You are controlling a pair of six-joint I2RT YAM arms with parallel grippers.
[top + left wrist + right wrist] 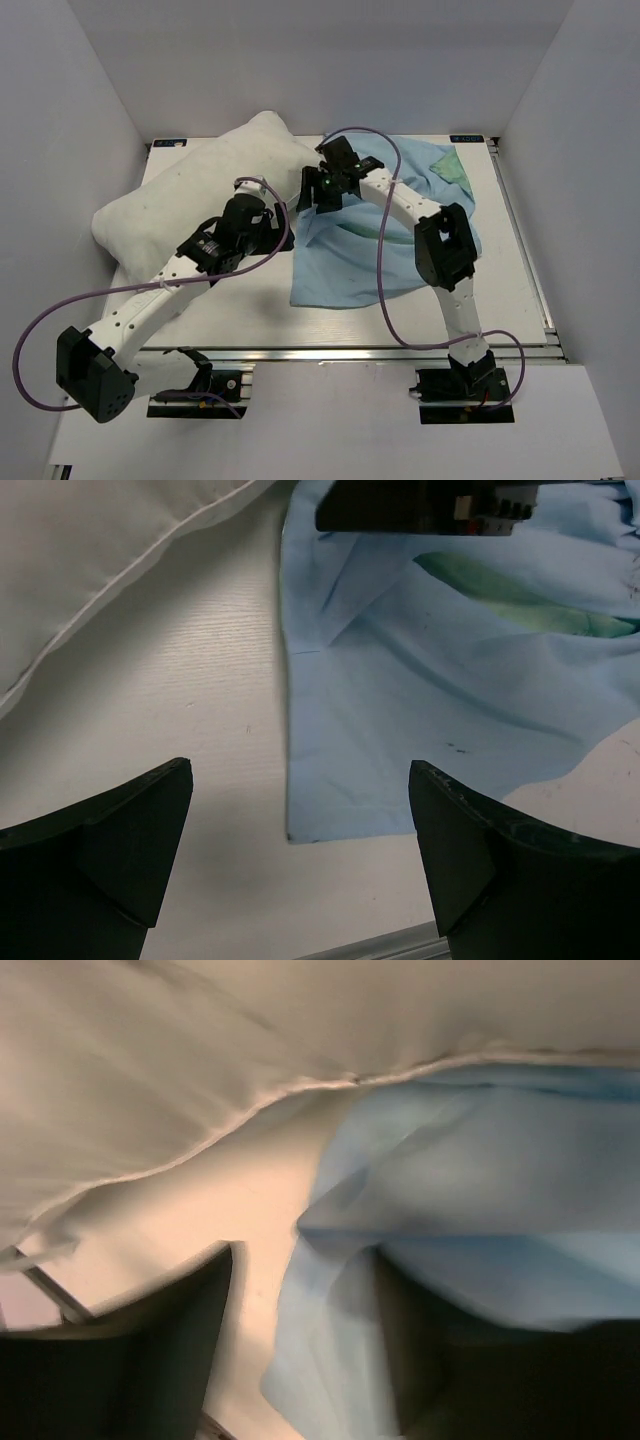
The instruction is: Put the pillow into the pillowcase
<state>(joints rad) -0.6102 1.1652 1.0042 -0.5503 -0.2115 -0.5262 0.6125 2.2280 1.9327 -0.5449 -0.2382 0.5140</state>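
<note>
The white pillow [185, 195] lies at the back left, and its seam [120, 565] shows in the left wrist view. The pillowcase [365, 255] is spread light-blue side up at centre right, with a teal corner [452, 165] at the back. My left gripper [300, 768] hangs open over the bare table, beside the pillowcase's near left corner [292, 832]. My right gripper [302, 1252] sits at the pillowcase's left back edge, close to the pillow [200, 1050]. Its jaws stand apart, with a loose fold of blue fabric [330, 1360] below them.
The white table [230, 305] ends in a metal rail [350, 352] at the front. White walls close in the left, back and right sides. Purple cables [385, 290] loop over both arms. The right gripper's black body [420, 505] fills the top of the left wrist view.
</note>
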